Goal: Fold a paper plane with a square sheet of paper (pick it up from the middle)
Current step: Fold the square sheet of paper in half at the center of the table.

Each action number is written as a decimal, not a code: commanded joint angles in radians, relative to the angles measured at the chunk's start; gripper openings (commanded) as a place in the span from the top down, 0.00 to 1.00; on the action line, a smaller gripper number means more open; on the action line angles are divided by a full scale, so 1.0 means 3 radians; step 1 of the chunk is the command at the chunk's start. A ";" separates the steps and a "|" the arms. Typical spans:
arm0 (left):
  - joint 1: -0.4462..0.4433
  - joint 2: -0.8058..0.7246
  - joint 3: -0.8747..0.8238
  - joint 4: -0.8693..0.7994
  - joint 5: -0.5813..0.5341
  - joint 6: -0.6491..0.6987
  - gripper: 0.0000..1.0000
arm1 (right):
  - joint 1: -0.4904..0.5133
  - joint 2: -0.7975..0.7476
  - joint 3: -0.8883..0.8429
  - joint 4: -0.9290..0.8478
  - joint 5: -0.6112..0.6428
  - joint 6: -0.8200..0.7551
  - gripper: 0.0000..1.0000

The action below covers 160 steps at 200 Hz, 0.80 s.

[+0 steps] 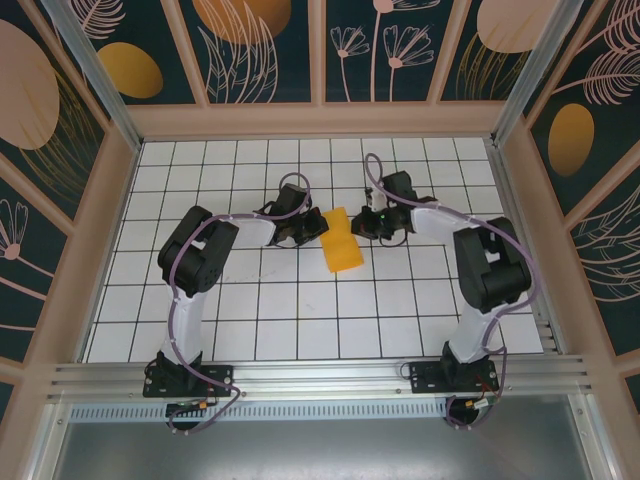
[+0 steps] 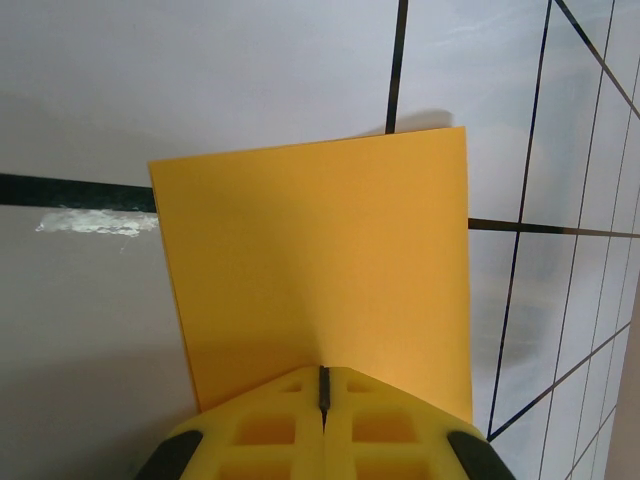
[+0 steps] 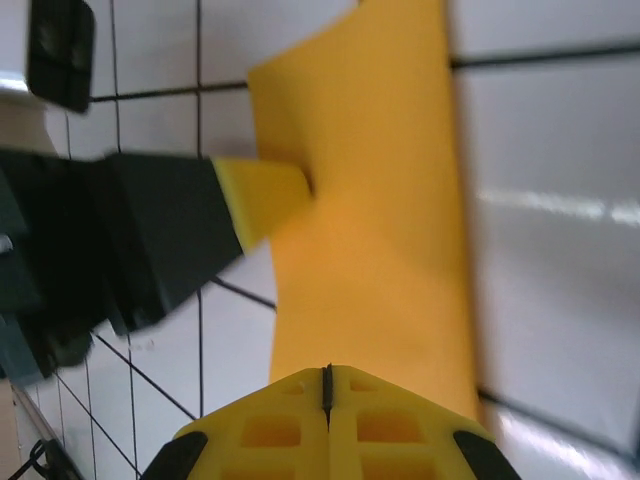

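Note:
The square sheet of paper is orange-yellow and folded into a narrower rectangle, in the middle of the white tiled table between my two grippers. My left gripper is shut at its left edge. In the left wrist view the closed yellow jaws pinch the near edge of the sheet, which casts a shadow on the tiles beyond. My right gripper is shut at the right edge. Its jaws meet on the paper, and the left gripper's yellow fingertip touches the sheet's side.
Wooden frame rails and patterned walls enclose the table on three sides. An aluminium rail carries both arm bases along the near edge. A whitish smear marks a tile beside the paper.

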 commanded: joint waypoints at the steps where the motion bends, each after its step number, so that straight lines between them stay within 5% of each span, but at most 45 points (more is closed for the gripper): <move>1: -0.0001 0.0418 -0.0213 -0.0825 -0.0408 0.0100 1.00 | 0.0028 0.0403 0.0249 0.0016 -0.0044 0.0104 1.00; 55: 0.0001 0.0421 -0.0226 -0.0830 -0.0416 0.0101 1.00 | 0.0002 0.0738 0.0328 0.0028 0.0002 0.0162 1.00; 119: 0.0000 0.0422 -0.0236 -0.0830 -0.0430 0.0110 1.00 | -0.0120 0.0196 -0.0396 -0.0210 0.0056 -0.0075 1.00; 160: -0.0001 0.0422 -0.0222 -0.0830 -0.0425 0.0123 1.00 | -0.0092 0.0005 -0.0201 -0.0116 -0.0202 -0.0089 1.00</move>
